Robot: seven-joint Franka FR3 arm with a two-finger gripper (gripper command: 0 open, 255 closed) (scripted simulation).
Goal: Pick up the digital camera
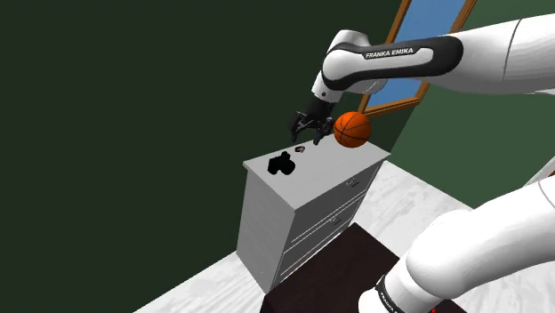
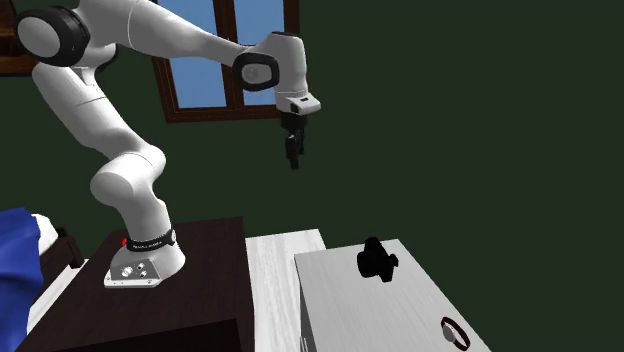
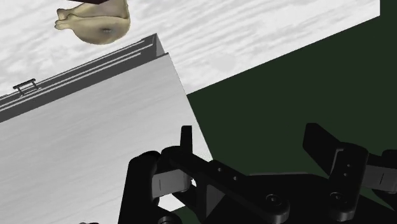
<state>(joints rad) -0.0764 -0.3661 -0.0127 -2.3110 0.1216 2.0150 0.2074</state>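
The pick-up had not begun in any real sense. The digital camera [image 1: 283,164], a small black body, sat on the pale top of the dresser [image 1: 267,227], close to the corner nearest the shoulder view's left, with nothing touching it. A small dark band [image 1: 301,148] lay just beyond it, and an orange ball [image 1: 352,129] showed further along the top.

The pincer [image 1: 310,133] hung in the air above the dresser, well apart from the camera and carrying nothing. In the wrist view its two black fingers [image 3: 185,145] stood spread, with the dresser's edge and the dark green wall beneath them. What was left, by this reckoning, was the whole job: bring the pincer over the camera, lower it, close on the body and lift.

The arm rose from its base on the dark stand [image 2: 200,290], folded at the elbow, and stretched its forearm out towards the dresser. The wrist was bent so that the pincer pointed almost straight down.
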